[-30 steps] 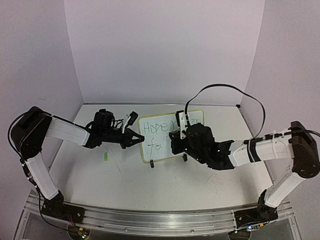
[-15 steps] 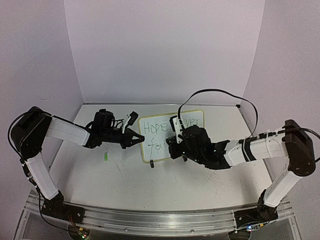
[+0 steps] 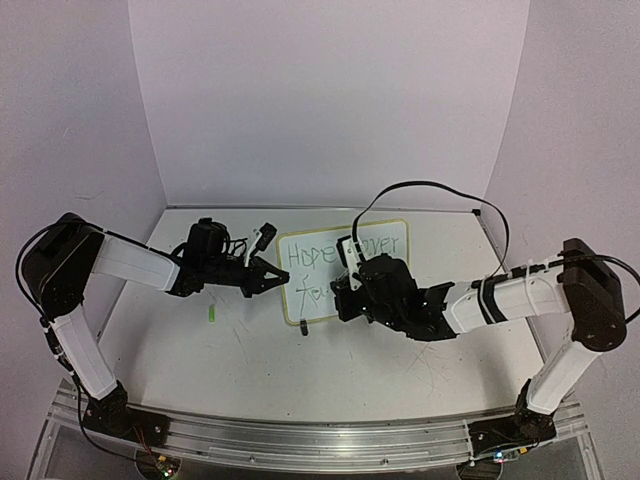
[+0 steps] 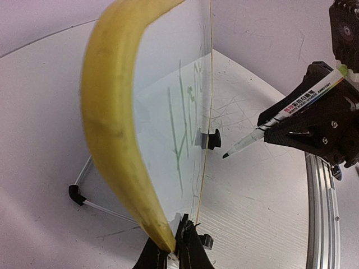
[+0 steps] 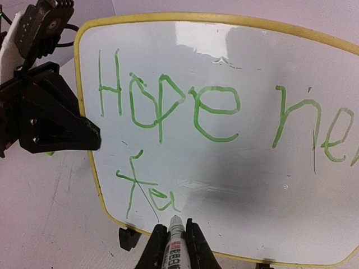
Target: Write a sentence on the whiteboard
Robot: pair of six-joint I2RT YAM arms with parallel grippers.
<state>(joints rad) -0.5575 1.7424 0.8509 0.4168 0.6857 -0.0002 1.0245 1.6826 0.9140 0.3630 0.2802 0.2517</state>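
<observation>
I see the whiteboard (image 5: 252,190) propped on the bench (image 3: 250,370) toward 12 o'clock from the arm bases. My left end effector (image 4: 178,246) is clenched on the yellow rim at the board's 9 o'clock edge. My right end effector (image 5: 171,246) is grasping a marker (image 5: 174,232); its tip sits near the board's 6 o'clock, just under the second line of the green sentence (image 5: 160,109), and I cannot tell whether it touches.
</observation>
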